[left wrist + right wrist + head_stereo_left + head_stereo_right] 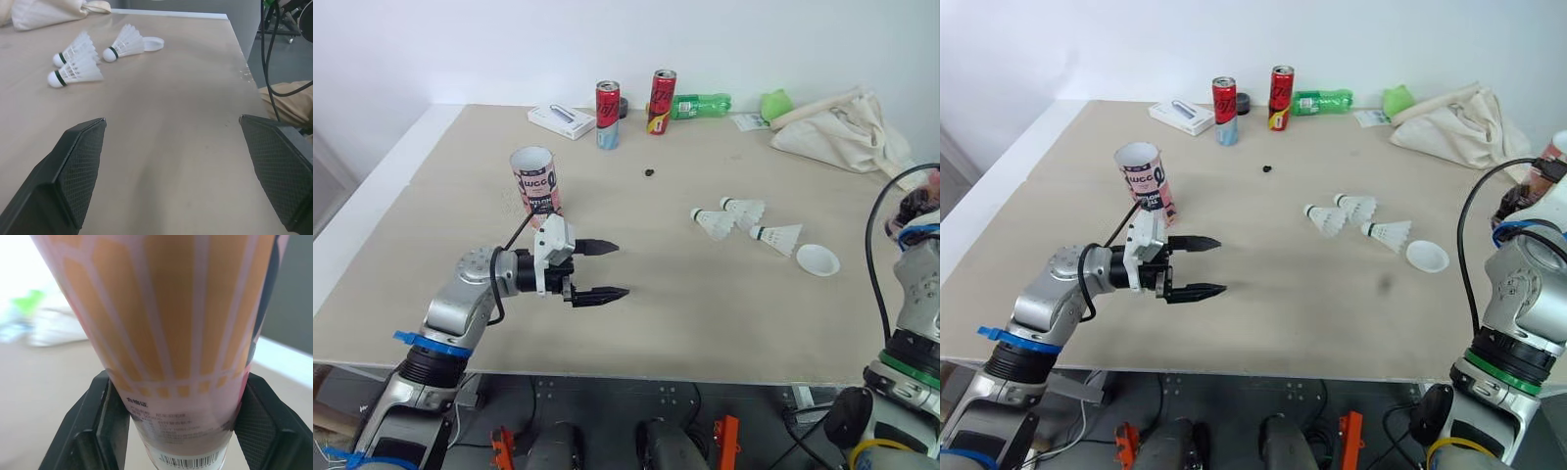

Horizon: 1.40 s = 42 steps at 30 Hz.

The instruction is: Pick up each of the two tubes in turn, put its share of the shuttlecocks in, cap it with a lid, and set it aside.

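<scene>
The tube (186, 333) in the right gripper (179, 377) runs out of view, hiding its far end. The green thing (29, 301) behind it is blurry. The dark speck (650, 172) at 6 o'clock from the red-and-yellow can (662, 98) is too tiny to tell.

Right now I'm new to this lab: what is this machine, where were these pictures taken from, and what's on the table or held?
It is a two-armed humanoid robot. Two pictures come from its head, looking down at a table; two come from cameras on its wrists. The left gripper hangs open above the table near an upright tube. The right gripper is shut on a second tube. Three shuttlecocks, a white lid, two cans, a bottle and a cloth bag are also there.
</scene>
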### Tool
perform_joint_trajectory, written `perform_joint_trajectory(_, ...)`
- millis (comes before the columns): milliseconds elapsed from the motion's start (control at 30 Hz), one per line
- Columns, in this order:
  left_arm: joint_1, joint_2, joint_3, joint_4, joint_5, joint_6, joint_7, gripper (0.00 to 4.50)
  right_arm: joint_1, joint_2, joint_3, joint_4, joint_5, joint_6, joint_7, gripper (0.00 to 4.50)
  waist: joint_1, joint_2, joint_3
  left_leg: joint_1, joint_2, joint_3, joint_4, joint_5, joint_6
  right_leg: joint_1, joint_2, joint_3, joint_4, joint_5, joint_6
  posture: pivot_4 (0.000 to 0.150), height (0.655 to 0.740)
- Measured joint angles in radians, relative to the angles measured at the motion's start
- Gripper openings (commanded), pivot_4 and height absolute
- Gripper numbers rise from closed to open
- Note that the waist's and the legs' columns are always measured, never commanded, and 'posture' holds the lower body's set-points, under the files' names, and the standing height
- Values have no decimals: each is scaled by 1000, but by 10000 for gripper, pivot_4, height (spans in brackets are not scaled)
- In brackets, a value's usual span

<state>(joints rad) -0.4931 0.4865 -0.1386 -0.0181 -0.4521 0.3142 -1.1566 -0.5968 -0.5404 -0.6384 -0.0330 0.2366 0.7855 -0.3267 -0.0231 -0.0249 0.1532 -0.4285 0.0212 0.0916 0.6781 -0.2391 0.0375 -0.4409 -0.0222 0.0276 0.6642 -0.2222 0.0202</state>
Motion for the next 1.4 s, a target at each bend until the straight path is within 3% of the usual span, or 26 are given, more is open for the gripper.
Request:
perform_joint_trajectory(367, 9, 0, 0, -27, -10, 21, 11, 45000, 59, 245, -106, -63, -22, 18, -181, 27194, 0, 5, -1, 4, 0, 0, -6, 6, -1, 1, 1, 1, 1, 0, 3, 1500, 7400)
perform_joint_trajectory(1167, 11, 1, 0, -33, -19, 40, 0, 45000, 140, 268, -136, -138, 38, 6, -129, 27194, -2, 5, -1, 5, 0, 0, -6, 6, -1, 1, 2, 1, 1, 0, 3, 1500, 7400)
perform_joint_trajectory(1300, 11, 1, 0, -33, -19, 40, -3, 45000, 147, 269, -138, -137, 47, -4, -116, 43929, -2, 5, -1, 5, 0, 0, -6, 6, -1, 1, 2, 1, 1, 0, 3, 1500, 7400)
perform_joint_trajectory(1400, 11, 1, 0, -33, -19, 40, -6, 45000, 150, 269, -137, -136, 54, -4, -111, 43929, -2, 5, -1, 5, 0, 0, -6, 6, -1, 1, 2, 1, 1, 0, 3, 1500, 7400)
